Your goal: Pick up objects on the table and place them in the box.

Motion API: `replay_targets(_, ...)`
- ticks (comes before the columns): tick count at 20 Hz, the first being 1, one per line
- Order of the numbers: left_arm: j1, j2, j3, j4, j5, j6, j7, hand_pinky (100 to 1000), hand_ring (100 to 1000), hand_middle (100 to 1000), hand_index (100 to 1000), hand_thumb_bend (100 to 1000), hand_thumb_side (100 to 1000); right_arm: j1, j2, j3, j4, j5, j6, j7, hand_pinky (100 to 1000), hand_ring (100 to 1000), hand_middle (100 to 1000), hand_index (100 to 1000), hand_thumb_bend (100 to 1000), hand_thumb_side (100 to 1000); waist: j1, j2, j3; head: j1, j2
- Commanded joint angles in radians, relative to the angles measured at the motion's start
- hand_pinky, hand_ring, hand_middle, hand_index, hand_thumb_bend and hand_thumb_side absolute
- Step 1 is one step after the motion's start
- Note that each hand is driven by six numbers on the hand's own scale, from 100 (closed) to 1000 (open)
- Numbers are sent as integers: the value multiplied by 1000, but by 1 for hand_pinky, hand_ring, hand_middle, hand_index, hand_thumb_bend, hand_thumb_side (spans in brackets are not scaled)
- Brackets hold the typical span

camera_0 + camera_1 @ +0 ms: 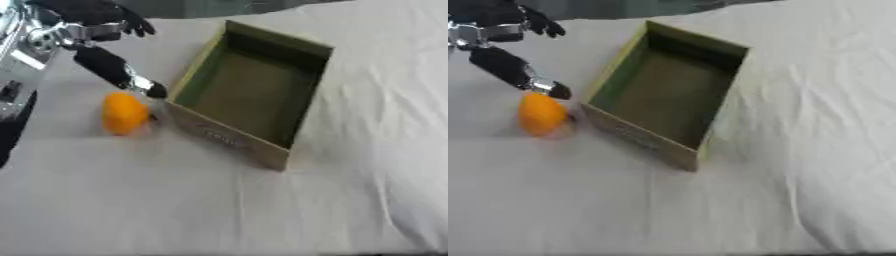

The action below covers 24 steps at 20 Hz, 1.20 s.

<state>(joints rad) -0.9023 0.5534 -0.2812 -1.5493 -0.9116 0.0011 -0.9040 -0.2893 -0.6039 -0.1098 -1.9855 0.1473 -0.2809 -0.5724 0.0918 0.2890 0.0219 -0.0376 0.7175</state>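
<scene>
Left hand is reaching in from the upper left w/ fingers straight, one long fingertip sitting right at the top of the orange object, not curling round it. Obj is lying on the white-covered table, just beside the box near its left wall, still outside. Risk: it's rounded, so a fingertip poke w/o a wrap could be rolling it away or jamming it vs the box wall. Long axis is running roughly left-to-right in view, right end just under the fingertip.

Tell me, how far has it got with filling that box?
Nothing looks done: the open olive-green cardboard box is empty. In hand: the left hand reaches down to the oval orange fruit beside the box, not gripping it. Left: lifting it in.
</scene>
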Motion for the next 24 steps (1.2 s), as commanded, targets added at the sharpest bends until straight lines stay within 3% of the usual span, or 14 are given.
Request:
replay_targets(1,-2,51,15,8,-2,-24,-3,876,896,840,961,744,748,-5,-32,-8,-14,2,-1,0,765,833,808,892,100,595,-4,-20,0,-2,-12)
replay_targets(10,18,59,-5,66,-25,-34,-3,870,894,834,950,715,727,-8,-31,-8,-14,3,-1,0,765,833,807,892,100,596,-7,-16,-3,0,-16)
replay_targets(24,17,34,-49,196,-158,-44,-3,865,894,820,946,718,714,-11,-29,-8,-14,2,-3,3,766,833,807,892,100,597,-9,-12,-9,2,-19)
